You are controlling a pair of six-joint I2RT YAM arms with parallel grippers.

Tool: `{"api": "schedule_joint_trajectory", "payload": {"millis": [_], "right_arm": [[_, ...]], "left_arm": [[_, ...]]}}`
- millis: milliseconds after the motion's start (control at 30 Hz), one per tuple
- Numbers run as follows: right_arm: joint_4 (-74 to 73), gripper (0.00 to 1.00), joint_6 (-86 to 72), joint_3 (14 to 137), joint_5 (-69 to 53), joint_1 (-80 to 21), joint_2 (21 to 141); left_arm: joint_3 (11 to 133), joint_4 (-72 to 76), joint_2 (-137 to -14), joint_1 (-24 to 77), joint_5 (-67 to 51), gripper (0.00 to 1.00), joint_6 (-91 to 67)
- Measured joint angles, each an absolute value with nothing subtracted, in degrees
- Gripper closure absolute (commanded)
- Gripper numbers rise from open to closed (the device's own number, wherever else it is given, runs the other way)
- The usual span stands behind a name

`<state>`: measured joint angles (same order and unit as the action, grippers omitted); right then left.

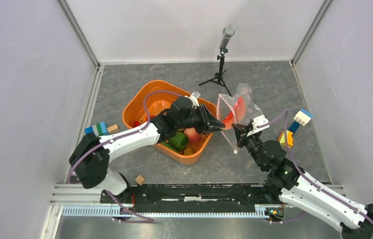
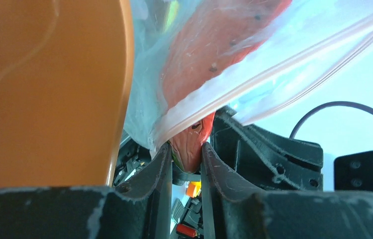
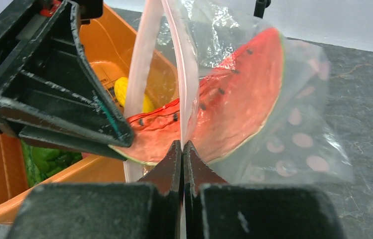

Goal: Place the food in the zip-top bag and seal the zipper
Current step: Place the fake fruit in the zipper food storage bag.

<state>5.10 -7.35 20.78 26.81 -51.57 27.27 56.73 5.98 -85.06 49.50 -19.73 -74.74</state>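
Note:
A red watermelon slice (image 3: pixel 244 94) of the food pokes halfway through the mouth of the clear dotted zip-top bag (image 3: pixel 304 139). My left gripper (image 2: pixel 186 147) is shut on the slice's near tip, just right of the orange basket (image 1: pixel 144 97). My right gripper (image 3: pixel 182 144) is shut on one lip of the bag at the zipper (image 3: pixel 186 74) and holds the bag sideways above the table. The other lip (image 3: pixel 137 74) hangs apart from it, so the mouth gapes. More food lies in the basket: a green pepper (image 1: pixel 178 140) and a yellow piece (image 3: pixel 124 92).
A microphone on a tripod (image 1: pixel 221 55) stands behind the bag. Coloured blocks lie at the left (image 1: pixel 98 128) and at the right (image 1: pixel 301 118), with a yellow-orange block (image 1: pixel 286 138) near my right arm. A small wooden cube (image 1: pixel 139 179) sits near the front rail.

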Motion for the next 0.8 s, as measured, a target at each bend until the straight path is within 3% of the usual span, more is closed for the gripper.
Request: {"api": "schedule_joint_trajectory", "payload": {"millis": [67, 133, 233, 333, 367, 467, 500, 700, 800], "right_arm": [[4.8, 1.00, -7.2, 20.8, 26.8, -51.6, 27.3], [4.5, 1.00, -7.5, 20.8, 27.6, -51.6, 26.9], [3.6, 1.00, -9.7, 20.8, 31.6, -51.6, 26.2], [2.2, 1.00, -11.9, 21.3, 34.6, -51.6, 26.4], [1.5, 1.00, -12.8, 21.9, 35.2, -51.6, 26.8], [-1.6, 1.00, -15.2, 25.0, 37.5, -51.6, 28.8], [-2.9, 1.00, -16.1, 26.9, 38.3, -51.6, 29.9], [-6.9, 1.00, -18.6, 35.3, 42.2, -51.2, 33.0], [-2.9, 1.00, -18.2, 35.1, 43.0, -51.2, 28.1]], "left_arm": [[58.2, 5.8, -86.5, 49.5, -19.6, 0.78, -74.7], [60.6, 5.7, -88.6, 49.6, -19.7, 0.57, -74.5], [64.8, 3.9, -91.4, 50.0, -19.6, 0.41, -72.4], [68.8, -0.3, -92.7, 50.5, -19.0, 0.14, -68.3], [70.0, -2.1, -92.7, 50.7, -18.7, 0.09, -66.6], [73.9, -7.4, -92.6, 50.9, -17.9, 0.06, -61.8], [75.1, -9.0, -92.5, 50.9, -17.8, 0.00, -59.9], [76.5, -16.9, -84.6, 51.0, -15.1, 0.00, -47.7], [75.9, -20.5, -76.9, 51.0, -8.6, 0.00, -41.5]]}}
